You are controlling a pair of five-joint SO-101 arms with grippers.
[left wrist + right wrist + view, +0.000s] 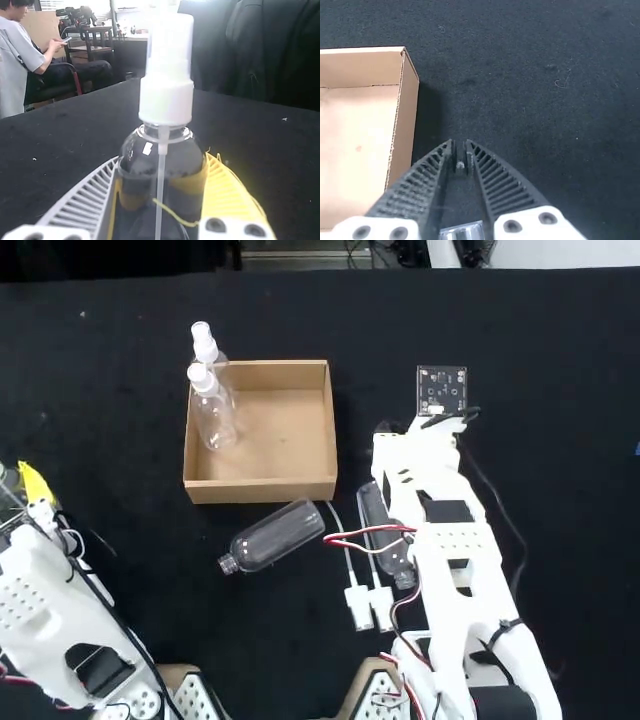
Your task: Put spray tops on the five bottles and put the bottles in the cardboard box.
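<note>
The cardboard box [262, 476] sits mid-table. A clear bottle with a spray top [214, 408] stands in its far left corner, and a second capped bottle [206, 344] stands close behind it. An uncapped bottle [272, 536] lies in front of the box. Another bottle [383, 530] lies partly under the right arm [445, 540]. Two loose spray tops [368, 606] lie near the front. At the table's left edge my left gripper [162, 160] [28, 488] is shut on an upright bottle with a white spray top [166, 90]. My right gripper [460, 146] is shut, holds nothing, and points at bare cloth beside the box [360, 130].
Black cloth [120, 370] covers the table. Red and white cables [385, 535] run along the right arm over the lying bottle. Chairs and a seated person [20, 60] are in the room behind.
</note>
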